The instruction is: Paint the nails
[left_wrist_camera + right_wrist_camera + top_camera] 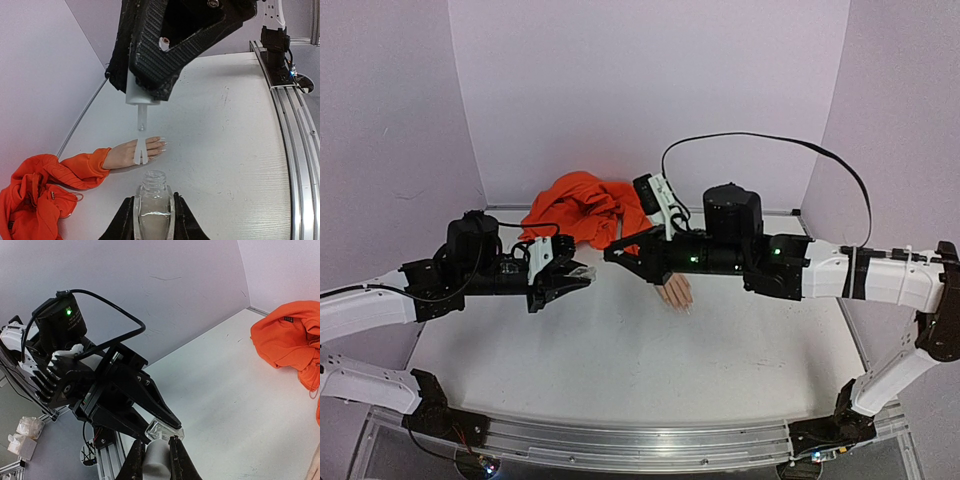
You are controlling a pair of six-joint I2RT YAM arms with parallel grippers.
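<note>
My left gripper (pixel 154 201) is shut on a small clear bottle (pixel 153 220) with an open mouth; it also shows in the top view (pixel 582 270). My right gripper (pixel 156 445) is shut on a white cap (pixel 157 462), right beside the bottle (pixel 165 429). In the left wrist view the cap (pixel 142 95) carries a clear stem and a pale brush (pixel 140 151), which hangs past the bottle mouth in line with the mannequin hand (pixel 122 156). The nails (pixel 163 143) are pale and point right. In the top view my right gripper (pixel 612 252) is up-left of the hand (pixel 675 291).
An orange garment (pixel 582 208) lies bunched at the back, its sleeve (pixel 80 169) running to the hand. The aluminium rail (pixel 287 130) and an arm base (pixel 275 40) line the near table edge. Purple walls close three sides. White crumpled items (pixel 22 434) lie off the table.
</note>
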